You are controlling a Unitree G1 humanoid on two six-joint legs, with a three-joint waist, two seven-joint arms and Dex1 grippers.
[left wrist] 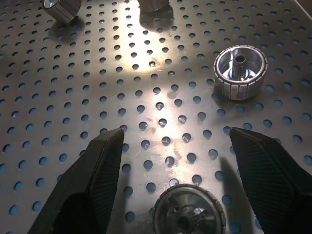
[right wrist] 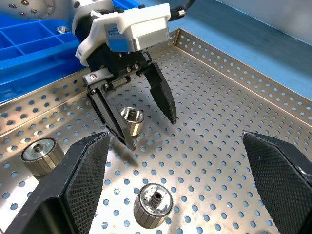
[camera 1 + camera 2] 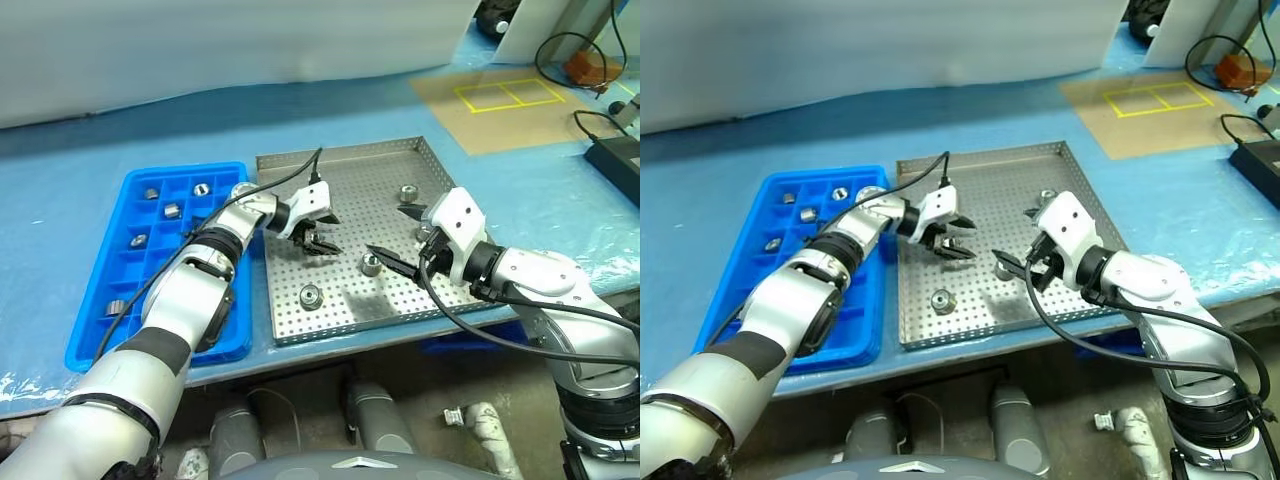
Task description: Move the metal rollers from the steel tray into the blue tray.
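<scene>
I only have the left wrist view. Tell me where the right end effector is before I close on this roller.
Observer: The right end effector hangs open and empty over the right side of the steel tray, facing the left end effector.
Operator: Give me the blue tray's position.
Observer: The blue tray lies right beside the steel tray, on its left, under the left arm.
Operator: Report what it holds.
Observer: Several rollers sit in separate compartments, most toward its far end.
</scene>
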